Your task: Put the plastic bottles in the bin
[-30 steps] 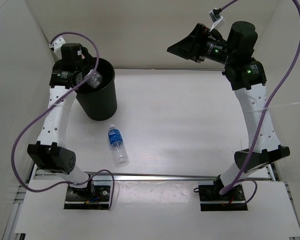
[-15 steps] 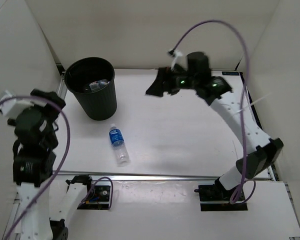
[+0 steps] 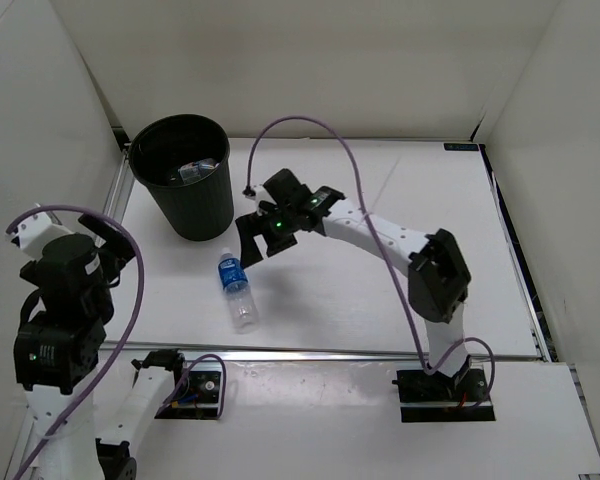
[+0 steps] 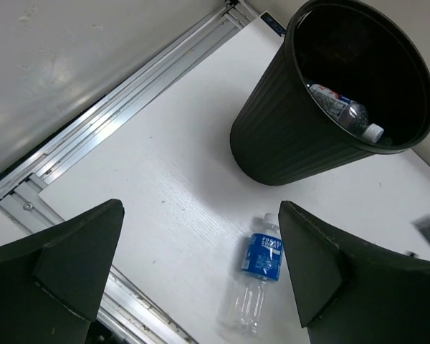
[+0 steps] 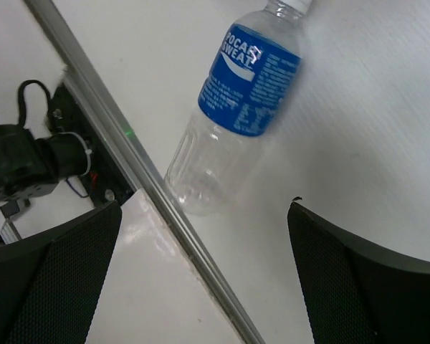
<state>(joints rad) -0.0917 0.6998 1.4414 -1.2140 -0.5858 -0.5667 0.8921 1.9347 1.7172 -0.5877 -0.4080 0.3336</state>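
White table (image 3: 367, 286), white walls, nothing else around. One plastic bottle (image 3: 236, 291) lies flat on the table just in front of the bin (image 3: 196, 208), close to it but not touching. The other bottles (image 4: 340, 107) are already inside the bin.

Right gripper (image 5: 204, 208) hangs over the lying bottle, jaws spread wide, gripping nothing. Left gripper (image 4: 201, 208) is raised off to the left side, jaws also wide apart and empty.

Handling, as a guess: the bottle looks empty, so light, thin-walled and easy to dent, smooth plastic, and it rolls if you nudge it sideways. Take it across the blue label (image 5: 249, 72), the widest, stiffest-looking part, with your jaws square to its length. Don't squeeze the clear ribbed lower body hard.

Orientation: the long axis runs roughly far-to-near on the table, slightly slanted. The cap end (image 4: 272, 217) points toward the bin, and the clear base points at the near-edge rail (image 5: 136, 172).
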